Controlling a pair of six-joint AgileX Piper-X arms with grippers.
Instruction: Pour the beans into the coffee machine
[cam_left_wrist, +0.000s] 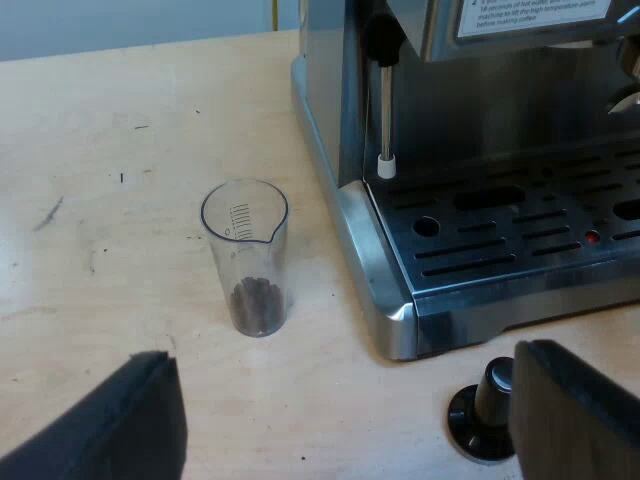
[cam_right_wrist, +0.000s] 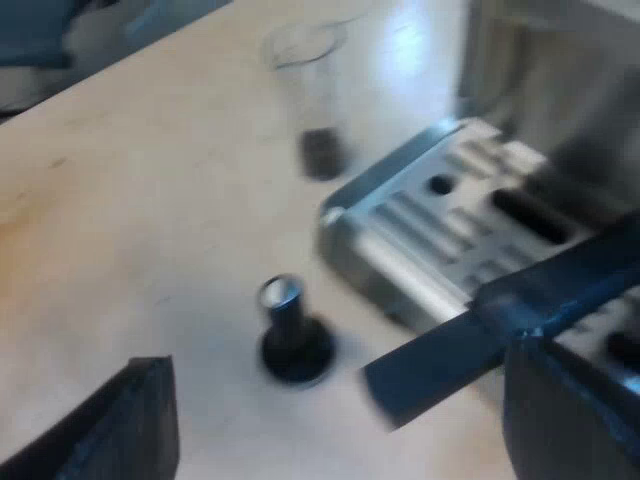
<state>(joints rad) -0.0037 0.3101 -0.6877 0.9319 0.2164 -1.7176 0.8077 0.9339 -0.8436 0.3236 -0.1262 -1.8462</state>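
Measuring glass (cam_left_wrist: 245, 255), upright on the surface (cam_left_wrist: 100, 130) just beside the espresso machine's (cam_left_wrist: 330, 120) front corner, holds a shallow layer of beans (cam_left_wrist: 257, 305). A black-knobbed tamper (cam_left_wrist: 483, 410) stands near the machine's drip tray (cam_left_wrist: 395, 300). The left tool (cam_left_wrist: 350, 430) is released and empty, facing the glass; the right tool (cam_right_wrist: 340, 430) is likewise released, near the tamper. Step in hand, as judged: the grasp. Close squarely at mid-height, keeping the glass upright and clear of the machine's side.

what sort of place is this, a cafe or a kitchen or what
Probably a coffee-making bench, not clearly a cafe: an espresso machine stands on a pale wooden table, with a measuring glass holding beans and a black-knobbed tamper beside it.
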